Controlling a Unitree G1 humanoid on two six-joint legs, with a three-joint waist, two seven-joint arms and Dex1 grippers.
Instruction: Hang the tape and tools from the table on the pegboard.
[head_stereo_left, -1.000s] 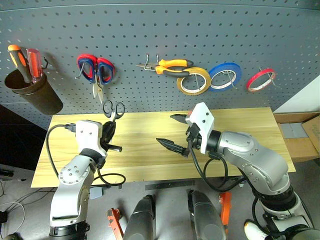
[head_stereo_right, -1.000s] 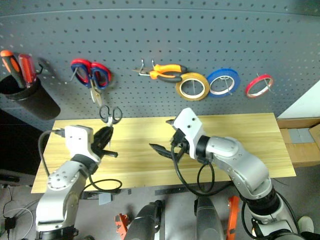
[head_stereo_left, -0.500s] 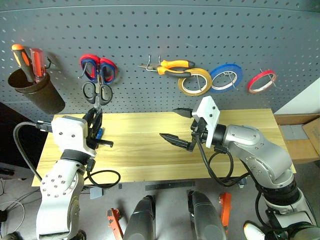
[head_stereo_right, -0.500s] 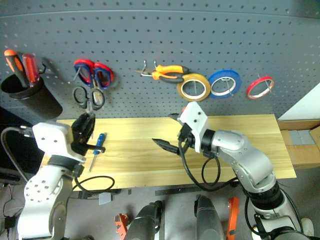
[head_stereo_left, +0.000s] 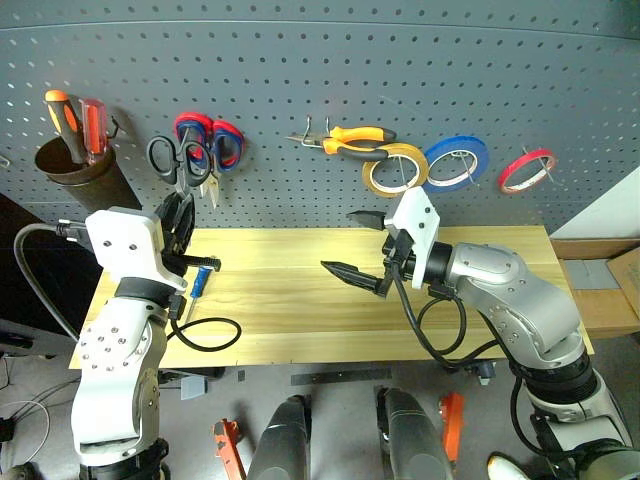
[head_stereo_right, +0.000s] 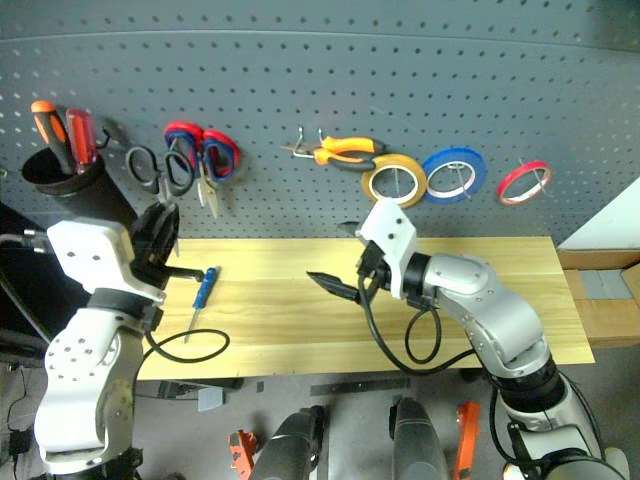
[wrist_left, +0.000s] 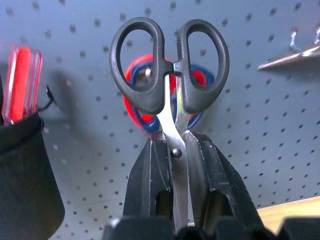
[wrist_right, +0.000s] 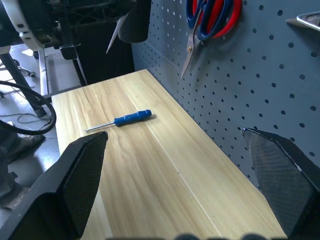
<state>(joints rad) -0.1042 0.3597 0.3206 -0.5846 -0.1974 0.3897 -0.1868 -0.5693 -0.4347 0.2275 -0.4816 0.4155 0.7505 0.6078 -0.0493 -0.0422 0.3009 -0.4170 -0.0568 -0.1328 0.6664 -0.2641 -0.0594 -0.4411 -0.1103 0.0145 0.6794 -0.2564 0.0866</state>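
My left fingers (wrist_left: 150, 185) pinch the black scissors (wrist_left: 170, 95) by the blades, handles up against the pegboard (head_stereo_left: 330, 60).
My right gripper (head_stereo_left: 365, 245) is spread wide and empty above the table (head_stereo_left: 300, 310). The blue screwdriver (head_stereo_right: 203, 296) lies on the table near my left arm; pliers (head_stereo_left: 345, 138) and red tape (head_stereo_left: 526, 170) hang on hooks.

We see matt black plastic scissors (wrist_left: 170, 75) handles, shiny steel blades, matt grey pegboard (head_stereo_left: 330, 90), smooth pale wood desk (head_stereo_left: 290, 300).
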